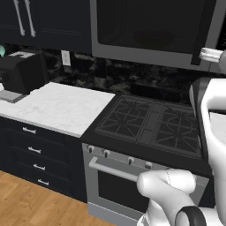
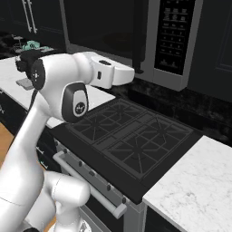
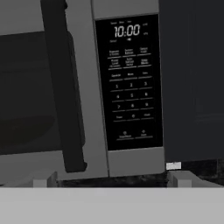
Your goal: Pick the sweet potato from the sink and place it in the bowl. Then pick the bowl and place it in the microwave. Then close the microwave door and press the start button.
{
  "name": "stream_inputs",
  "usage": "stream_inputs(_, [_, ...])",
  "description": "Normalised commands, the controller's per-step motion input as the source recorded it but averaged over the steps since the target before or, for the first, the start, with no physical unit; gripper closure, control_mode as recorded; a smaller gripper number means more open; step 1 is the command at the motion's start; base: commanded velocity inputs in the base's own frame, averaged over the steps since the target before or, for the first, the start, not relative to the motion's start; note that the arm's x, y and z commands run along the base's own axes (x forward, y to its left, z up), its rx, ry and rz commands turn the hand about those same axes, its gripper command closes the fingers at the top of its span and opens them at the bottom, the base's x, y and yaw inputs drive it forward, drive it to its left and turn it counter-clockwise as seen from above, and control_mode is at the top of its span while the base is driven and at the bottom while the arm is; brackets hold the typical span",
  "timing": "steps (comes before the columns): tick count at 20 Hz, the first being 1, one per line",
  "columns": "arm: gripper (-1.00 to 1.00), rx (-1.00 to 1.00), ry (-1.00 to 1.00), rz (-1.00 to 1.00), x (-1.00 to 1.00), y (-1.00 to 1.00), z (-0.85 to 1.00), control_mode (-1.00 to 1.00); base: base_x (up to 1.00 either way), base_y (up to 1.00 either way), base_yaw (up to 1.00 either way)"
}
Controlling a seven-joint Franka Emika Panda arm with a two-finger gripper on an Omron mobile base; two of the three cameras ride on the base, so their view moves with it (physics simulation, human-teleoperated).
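Observation:
The microwave (image 1: 150,31) hangs above the range with its microwave door (image 3: 26,87) shut. A dark vertical handle (image 3: 65,87) runs along the door's right edge. Behind the black glass lies a dim rounded shape (image 3: 26,131); I cannot tell whether it is the bowl. My gripper (image 3: 111,179) is open and empty, its fingertips (image 3: 43,179) wide apart, facing the black control panel (image 3: 129,83) from a short way off. The panel's display reads 10:00, and its lowest row has two buttons (image 3: 133,133). The white hand (image 2: 113,72) reaches toward the microwave front. The sweet potato and the sink are out of view.
A black gas stove (image 1: 150,123) sits below the microwave, with an oven door and bar handle (image 1: 112,170). White marble counters (image 1: 57,106) (image 2: 195,190) flank it. A black appliance (image 1: 22,73) stands at the far left. A dark cabinet (image 3: 192,78) adjoins the microwave's right side.

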Motion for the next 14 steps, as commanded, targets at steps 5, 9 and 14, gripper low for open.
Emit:
stream_inputs(5, [1.0,0.0,0.0,0.01,0.01,-0.23,0.0,-1.0,0.0,0.0,0.0])
stream_inputs(9, [1.0,0.0,0.0,0.01,0.01,-0.15,0.0,-1.0,0.0,0.0,0.0])
stream_inputs(14, [1.0,0.0,0.0,0.02,0.13,-0.17,0.0,-1.0,0.0,0.0,0.0])
